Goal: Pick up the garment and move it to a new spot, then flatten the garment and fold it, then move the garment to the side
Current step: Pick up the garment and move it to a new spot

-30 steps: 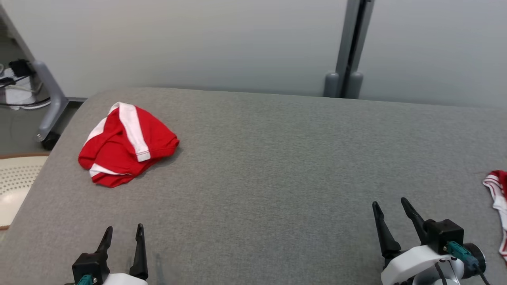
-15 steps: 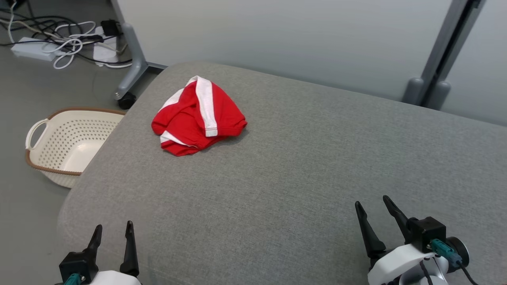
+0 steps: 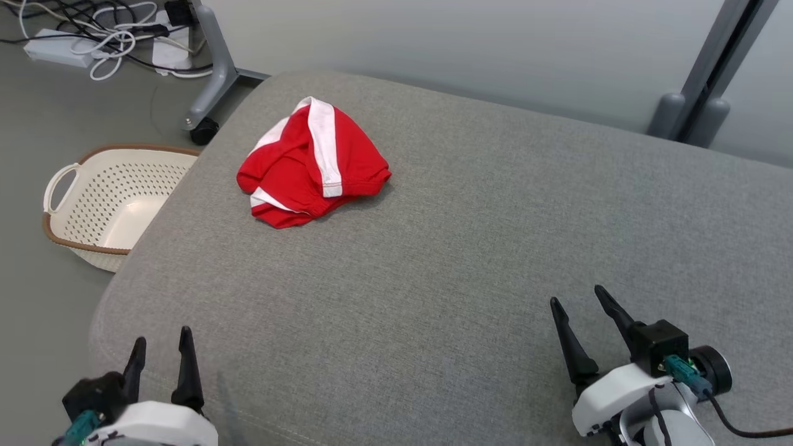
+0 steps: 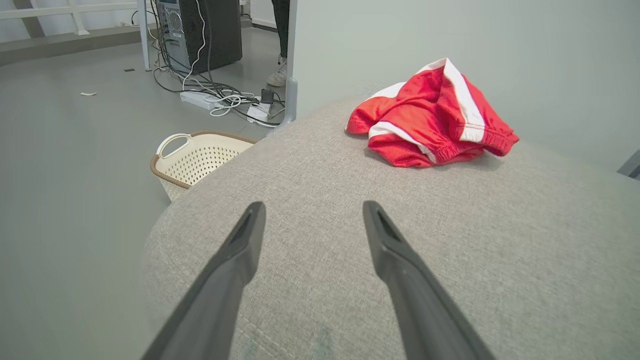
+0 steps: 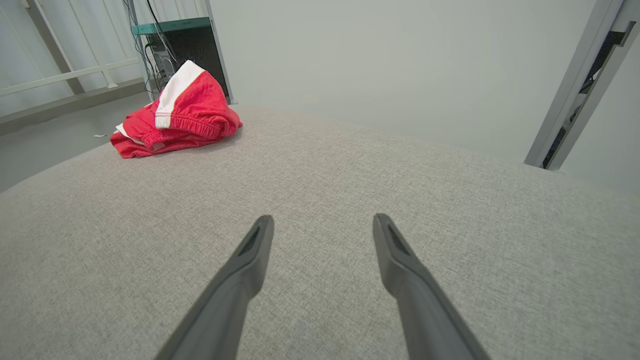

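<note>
The garment [image 3: 313, 164], red with white bands, lies crumpled in a loose heap on the grey fabric-covered desk [image 3: 433, 260], near the desk's far left rounded corner and clear of its edge. One broad white band runs over the top of the heap; a narrower one shows along its near left fold. In the left wrist view the garment [image 4: 432, 117] sits ahead and to the right of the fingers, its gathered hem facing the camera. In the right wrist view the garment [image 5: 177, 112] sits far ahead to the left.

The left gripper [image 3: 162, 334] hovers over the near left corner of the desk, well apart from the garment, its jaws apart and holding nothing; the same gap shows in its wrist view [image 4: 314, 205]. The right gripper [image 3: 576, 294] is over the near right part of the desk, also well apart from the garment, jaws likewise apart and empty [image 5: 324, 217].

Beyond the desk's left edge a cream perforated basket [image 3: 93, 204] with a brown rim stands on the floor. Behind it lie a power strip and tangled cables [image 3: 93, 37] beside a grey castored leg [image 3: 214, 80]. A pale partition [image 3: 464, 49] backs the desk.
</note>
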Controlling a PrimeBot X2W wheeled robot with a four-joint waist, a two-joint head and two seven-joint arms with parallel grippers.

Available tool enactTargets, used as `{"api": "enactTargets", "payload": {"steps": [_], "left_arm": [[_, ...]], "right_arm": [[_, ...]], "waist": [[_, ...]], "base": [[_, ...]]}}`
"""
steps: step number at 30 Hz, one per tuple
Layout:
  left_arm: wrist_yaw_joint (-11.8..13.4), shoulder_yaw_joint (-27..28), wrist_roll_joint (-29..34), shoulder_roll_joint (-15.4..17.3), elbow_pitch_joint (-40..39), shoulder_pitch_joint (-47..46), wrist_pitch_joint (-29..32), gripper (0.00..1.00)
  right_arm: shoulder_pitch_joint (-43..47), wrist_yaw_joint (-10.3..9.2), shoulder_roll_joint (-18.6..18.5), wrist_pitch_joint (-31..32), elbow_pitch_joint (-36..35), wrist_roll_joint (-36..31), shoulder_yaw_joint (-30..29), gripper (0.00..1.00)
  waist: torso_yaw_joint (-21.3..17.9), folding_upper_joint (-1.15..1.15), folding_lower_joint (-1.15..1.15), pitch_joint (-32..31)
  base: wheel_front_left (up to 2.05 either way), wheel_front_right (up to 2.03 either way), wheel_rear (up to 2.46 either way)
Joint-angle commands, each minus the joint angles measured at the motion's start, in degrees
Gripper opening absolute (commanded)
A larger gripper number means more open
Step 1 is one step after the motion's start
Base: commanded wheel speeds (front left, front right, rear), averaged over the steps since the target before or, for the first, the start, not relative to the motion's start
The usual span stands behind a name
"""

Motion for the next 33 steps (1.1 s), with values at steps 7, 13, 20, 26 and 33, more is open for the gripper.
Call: {"api": "enactTargets", "payload": {"steps": [7, 13, 20, 26, 33], "left_arm": [[-3.11, 3.01, -0.62, 1.70, 3.74, -13.77, 0.01, 1.00], [-4.56, 2.65, -2.14, 6.12, 10.04, -26.30, 0.02, 1.00], [-4.50, -2.96, -8.35, 11.92, 16.55, -36.57, 0.02, 1.00], [-4.52, -10.90, -16.31, 16.41, 23.18, -43.08, 1.82, 1.00], [-4.51, -18.78, -24.19, 19.83, 28.31, -45.14, 8.79, 1.00]], "right_arm": [[-4.42, -0.02, -0.47, 0.01, -2.71, -4.68, -0.64, 1.00], [-7.27, -0.02, -0.49, 0.01, -4.95, -6.87, -0.83, 1.00], [-9.94, -0.03, -0.47, 0.01, -7.37, -7.46, 0.32, 1.00], [-11.31, -0.02, -0.46, 0.01, -9.57, -7.74, 0.93, 1.00], [-11.43, -0.02, -0.41, 0.02, -11.07, -7.21, 0.34, 1.00]], "waist": [[-5.51, 0.00, 0.00, 9.19], [-9.14, 0.00, 0.00, 14.34], [-13.31, 0.00, 0.00, 18.31], [-16.95, 0.00, 0.00, 21.08], [-20.21, 0.00, 0.00, 22.64]], "base": [[0.00, 0.00, 0.00], [0.00, 0.00, 0.00], [0.00, 0.00, 0.00], [0.00, 0.00, 0.00], [0.00, 0.00, 0.00]]}}
